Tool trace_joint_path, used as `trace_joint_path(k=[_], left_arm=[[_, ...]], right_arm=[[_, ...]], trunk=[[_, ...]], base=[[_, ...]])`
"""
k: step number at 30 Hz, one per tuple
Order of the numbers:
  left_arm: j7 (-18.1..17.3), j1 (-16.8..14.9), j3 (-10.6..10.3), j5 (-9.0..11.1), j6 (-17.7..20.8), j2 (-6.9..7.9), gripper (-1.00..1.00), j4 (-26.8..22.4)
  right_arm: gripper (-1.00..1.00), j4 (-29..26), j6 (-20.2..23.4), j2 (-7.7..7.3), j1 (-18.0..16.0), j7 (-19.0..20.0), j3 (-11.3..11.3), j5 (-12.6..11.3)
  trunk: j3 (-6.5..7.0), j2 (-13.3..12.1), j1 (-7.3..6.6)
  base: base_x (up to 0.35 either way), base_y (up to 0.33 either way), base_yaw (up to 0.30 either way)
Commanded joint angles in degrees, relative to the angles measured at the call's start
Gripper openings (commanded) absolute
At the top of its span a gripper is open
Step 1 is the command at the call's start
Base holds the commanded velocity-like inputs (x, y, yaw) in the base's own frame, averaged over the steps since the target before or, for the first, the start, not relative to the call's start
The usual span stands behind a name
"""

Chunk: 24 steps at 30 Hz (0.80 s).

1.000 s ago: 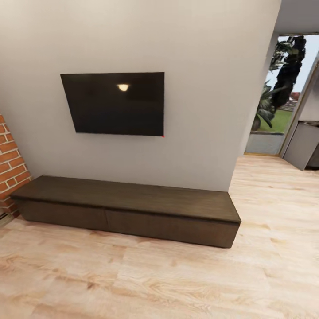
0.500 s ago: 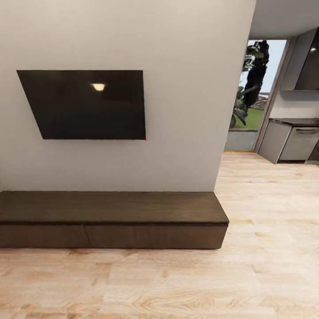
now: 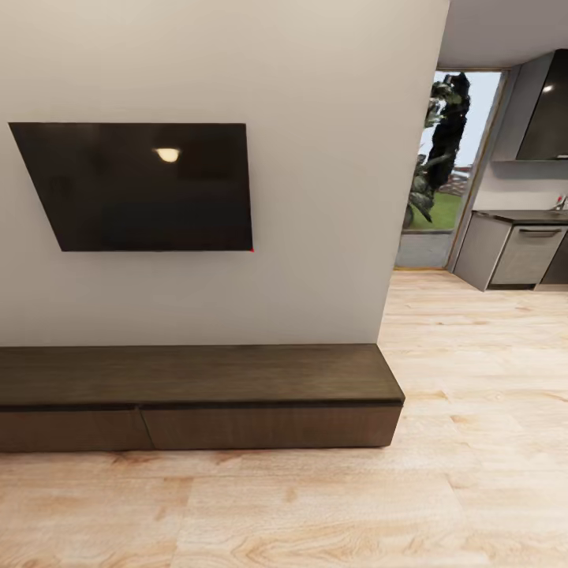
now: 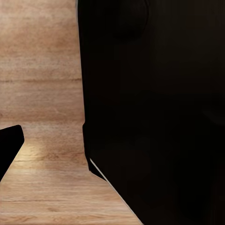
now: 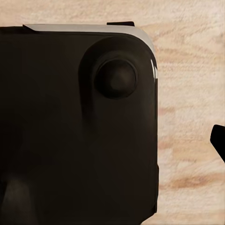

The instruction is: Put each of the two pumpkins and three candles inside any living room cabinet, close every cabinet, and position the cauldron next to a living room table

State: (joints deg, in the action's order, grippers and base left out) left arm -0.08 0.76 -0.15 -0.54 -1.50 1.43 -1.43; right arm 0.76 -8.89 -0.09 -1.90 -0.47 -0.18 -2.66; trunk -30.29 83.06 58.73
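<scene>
Head view, closed dark-brown cabinet point(image 3: 237, 394) under wall TV point(image 3: 142, 185), wood floor point(image 3: 473, 473), fingers' state unclear.

The cabinet point(image 3: 237, 386) is dark-brown matt wood with visible grain, the floor point(image 3: 442, 505) pale, lightly glossy wood planks, the wall point(image 3: 331, 158) smooth and matt, the screen point(image 3: 142, 189) glossy black.

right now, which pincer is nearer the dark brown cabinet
Cannot tell. Both wrist views face dark robot bodywork over wood floor; the cabinet lies ahead, below the tv.
</scene>
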Motion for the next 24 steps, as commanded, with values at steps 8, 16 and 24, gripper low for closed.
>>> trace_joint_path(k=[8,16,24], left_arm=[[-0.01,0.03,0.10,-0.07,-0.09,-0.02,1.00,-0.12],[-0.01,0.03,0.23,0.00,-0.02,0.26,1.00,-1.62],[-0.38,-0.37,0.37,0.47,1.73,1.03,1.00,-12.58]], right_arm=[[1.00,0.03,-0.30,-0.08,-0.04,0.34,0.07,-0.21],[1.00,0.00,-0.32,-0.02,-0.04,0.40,0.04,-0.24],[1.00,-0.35,-0.41,-0.01,-0.01,0.10,0.25,0.05]], trunk=[[-0.04,0.02,0.00],[-0.04,0.02,0.00],[-0.04,0.02,0.00]], base=[[0.142,0.033,0.000],[0.218,0.008,0.000],[0.014,0.000,0.000]])
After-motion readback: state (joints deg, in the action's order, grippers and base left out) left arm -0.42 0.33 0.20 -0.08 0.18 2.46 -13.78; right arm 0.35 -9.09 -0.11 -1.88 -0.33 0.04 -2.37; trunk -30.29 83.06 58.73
